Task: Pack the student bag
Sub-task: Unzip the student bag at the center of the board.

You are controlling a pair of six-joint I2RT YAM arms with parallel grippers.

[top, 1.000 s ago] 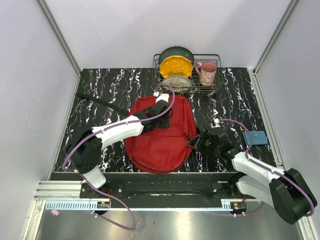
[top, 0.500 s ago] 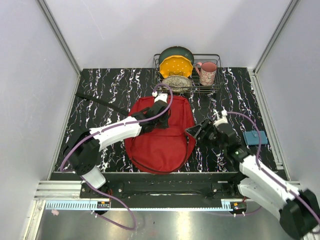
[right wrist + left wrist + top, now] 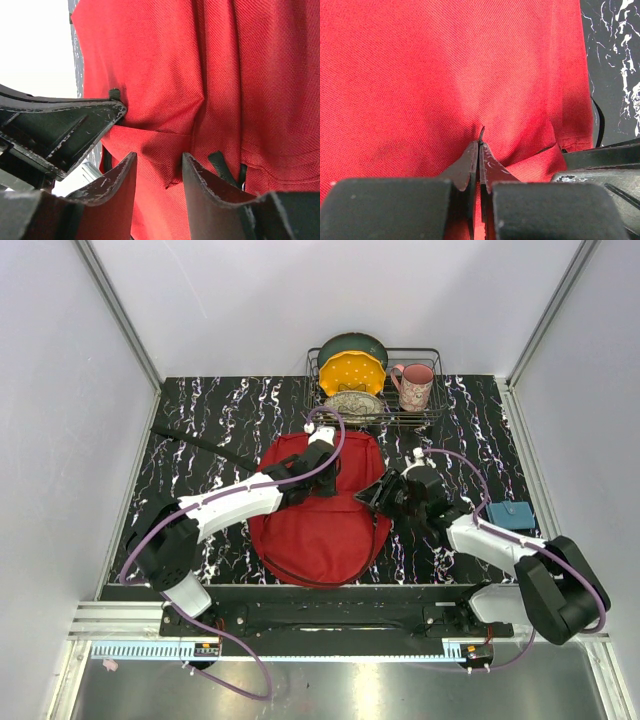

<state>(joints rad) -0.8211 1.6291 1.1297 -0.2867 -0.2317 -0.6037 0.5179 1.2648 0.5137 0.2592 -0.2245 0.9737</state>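
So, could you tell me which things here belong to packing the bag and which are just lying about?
Belongs to the job: student bag, left gripper pinching its fabric, right gripper open at its edge; possibly the blue pouch, to be packed.
Lying about: dish rack, three dishes in it, pink mug.

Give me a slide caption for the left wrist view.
Left hand shut, pinching a fold of the red student bag fabric.

Red backpack [image 3: 322, 528] lies flat mid-surface [image 3: 220, 425], rounded end toward the near edge. Black zipper runs along its rim. Fabric is puckered into a fold near the middle.
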